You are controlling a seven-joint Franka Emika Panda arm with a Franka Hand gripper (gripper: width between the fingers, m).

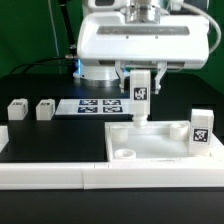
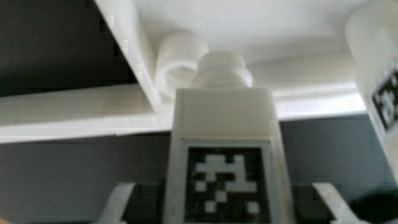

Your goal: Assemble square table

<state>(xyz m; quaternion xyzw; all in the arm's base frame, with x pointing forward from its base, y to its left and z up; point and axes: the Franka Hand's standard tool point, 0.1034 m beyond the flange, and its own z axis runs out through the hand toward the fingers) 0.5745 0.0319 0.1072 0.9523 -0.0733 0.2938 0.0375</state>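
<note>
Tagged white leg [image 2: 221, 130] fills centre, clamped between fingers [image 2: 134, 207]. Its rounded tip sits just beside a round socket [image 2: 178, 55] on the white slab [image 2: 267, 35]; contact unclear. Second leg [image 2: 382, 95] cut off at frame edge. Dark desk [image 2: 63, 160] beneath.

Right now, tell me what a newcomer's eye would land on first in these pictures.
First, the gripper in the middle of the exterior view, holding a tagged white leg upright, its lower end at a far corner of the square slab. Next, a second leg standing upright at the slab's side on the exterior view's right. Last, two loose legs lying on the black table toward its left.
</note>
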